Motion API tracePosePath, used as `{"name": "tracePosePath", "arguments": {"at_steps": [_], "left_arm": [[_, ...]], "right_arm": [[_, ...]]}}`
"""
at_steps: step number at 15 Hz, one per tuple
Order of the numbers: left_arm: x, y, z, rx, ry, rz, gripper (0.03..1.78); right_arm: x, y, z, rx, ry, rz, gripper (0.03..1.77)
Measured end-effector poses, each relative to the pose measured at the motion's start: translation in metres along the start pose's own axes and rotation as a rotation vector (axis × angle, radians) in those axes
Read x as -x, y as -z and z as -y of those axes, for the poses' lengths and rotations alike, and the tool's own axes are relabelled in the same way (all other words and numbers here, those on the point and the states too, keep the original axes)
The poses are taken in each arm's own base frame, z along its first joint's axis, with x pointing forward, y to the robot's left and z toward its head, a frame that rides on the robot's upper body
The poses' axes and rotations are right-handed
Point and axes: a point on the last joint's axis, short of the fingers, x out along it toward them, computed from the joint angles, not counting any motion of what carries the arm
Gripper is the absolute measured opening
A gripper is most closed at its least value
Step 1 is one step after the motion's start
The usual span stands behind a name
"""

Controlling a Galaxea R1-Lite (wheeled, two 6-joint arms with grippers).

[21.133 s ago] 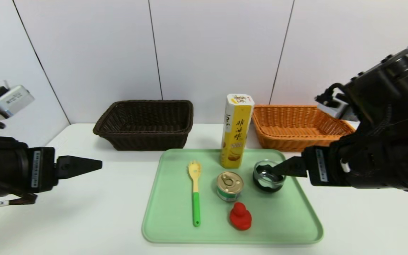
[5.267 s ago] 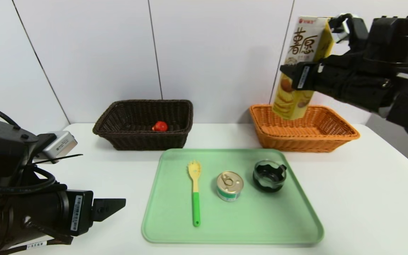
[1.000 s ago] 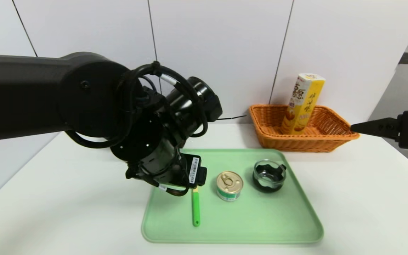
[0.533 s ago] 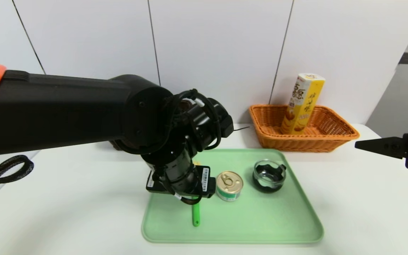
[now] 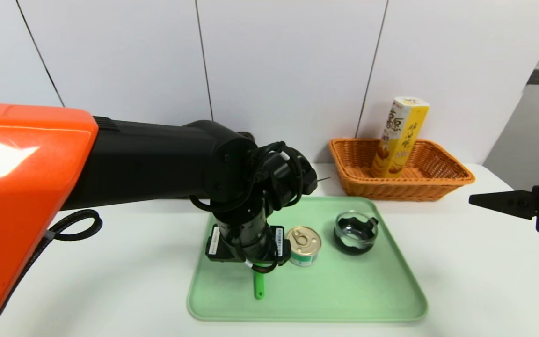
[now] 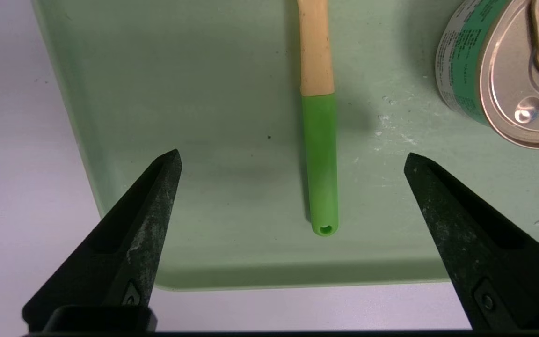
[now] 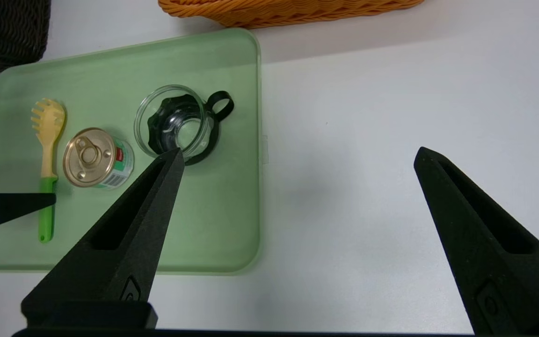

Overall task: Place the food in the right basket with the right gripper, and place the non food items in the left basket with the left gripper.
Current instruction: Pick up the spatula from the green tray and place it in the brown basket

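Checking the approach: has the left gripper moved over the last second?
Yes. The left gripper has come down toward the green tray, its wrist now covering more of the pasta fork beside the tin.

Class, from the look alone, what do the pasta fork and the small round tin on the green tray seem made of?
Pasta fork: pale matt wood, seemingly, with a smooth green handle that could be paint or plastic. Small round tin: shiny gold metal lid with a pull tab, over a printed green-white label.
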Motion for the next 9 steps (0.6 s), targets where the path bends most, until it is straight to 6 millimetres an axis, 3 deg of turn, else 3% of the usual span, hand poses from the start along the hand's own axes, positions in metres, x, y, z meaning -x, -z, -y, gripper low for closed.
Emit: {"name": "tracePosePath", "arguments": {"at_steps": [9], "left_arm": [[-0.0113, -0.0077, -0.0002, 0.011, -0.016, -0.006, 1.69]], "right_arm": [[0.0007, 0.005, 0.0017, 0.002, 0.004, -0.008, 1.69]]}}
